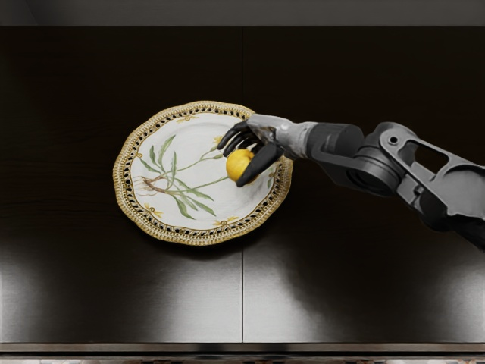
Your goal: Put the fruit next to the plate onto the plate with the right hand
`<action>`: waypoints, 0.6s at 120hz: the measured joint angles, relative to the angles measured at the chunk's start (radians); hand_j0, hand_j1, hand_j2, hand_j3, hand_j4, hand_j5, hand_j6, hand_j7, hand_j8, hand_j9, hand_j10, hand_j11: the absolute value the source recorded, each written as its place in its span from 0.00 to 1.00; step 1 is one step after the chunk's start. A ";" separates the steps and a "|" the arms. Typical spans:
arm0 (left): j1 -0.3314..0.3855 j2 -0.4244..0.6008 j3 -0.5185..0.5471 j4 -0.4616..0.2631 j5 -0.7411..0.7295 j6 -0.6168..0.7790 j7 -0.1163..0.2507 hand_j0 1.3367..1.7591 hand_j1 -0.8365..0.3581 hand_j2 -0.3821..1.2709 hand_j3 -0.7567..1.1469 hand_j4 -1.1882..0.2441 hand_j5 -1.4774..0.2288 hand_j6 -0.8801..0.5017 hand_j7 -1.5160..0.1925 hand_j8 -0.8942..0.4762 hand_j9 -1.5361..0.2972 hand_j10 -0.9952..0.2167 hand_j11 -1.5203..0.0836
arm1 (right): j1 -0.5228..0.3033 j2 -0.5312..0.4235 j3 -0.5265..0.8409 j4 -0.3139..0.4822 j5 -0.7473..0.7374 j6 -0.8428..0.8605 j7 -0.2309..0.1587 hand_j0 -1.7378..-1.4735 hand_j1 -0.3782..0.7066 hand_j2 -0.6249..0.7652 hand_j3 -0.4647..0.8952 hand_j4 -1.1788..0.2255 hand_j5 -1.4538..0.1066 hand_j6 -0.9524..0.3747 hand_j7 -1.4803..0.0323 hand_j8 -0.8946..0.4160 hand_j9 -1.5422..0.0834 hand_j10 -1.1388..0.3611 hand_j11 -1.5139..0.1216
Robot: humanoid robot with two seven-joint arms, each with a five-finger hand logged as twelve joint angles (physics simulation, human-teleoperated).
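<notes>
A round white plate with a green plant painting and a gold lattice rim lies left of the table's middle. Over its right half sits a small yellow fruit. My right hand reaches in from the right edge and is curled around the fruit, fingers above it and thumb below. Whether the fruit rests on the plate or hangs just above it, I cannot tell. The left arm does not show.
The table is dark and glossy, with a thin seam running down its middle. Its front edge runs along the bottom of the picture. My right forearm stretches over the table's right half.
</notes>
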 joint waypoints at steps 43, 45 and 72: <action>0.000 0.000 0.000 0.000 0.000 0.000 0.000 0.76 0.98 0.23 0.40 0.82 0.86 0.63 0.88 0.65 0.83 0.81 0.94 | -0.048 -0.030 0.242 0.000 0.327 0.331 0.000 0.30 0.13 0.47 0.34 0.76 0.84 0.64 0.89 0.62 0.86 0.70 0.84; 0.000 0.000 0.000 0.000 0.000 0.000 0.000 0.76 0.98 0.23 0.40 0.82 0.86 0.63 0.88 0.65 0.83 0.81 0.94 | -0.063 -0.031 0.264 0.001 0.348 0.351 0.000 0.30 0.12 0.47 0.34 0.77 0.85 0.65 0.89 0.63 0.87 0.70 0.85; -0.005 0.000 -0.001 0.000 0.000 0.000 0.000 0.76 0.98 0.23 0.40 0.82 0.86 0.63 0.88 0.65 0.83 0.81 0.94 | -0.321 -0.057 0.551 0.002 0.519 0.454 0.000 0.30 0.08 0.45 0.34 0.80 0.89 0.68 0.93 0.65 0.91 0.73 0.88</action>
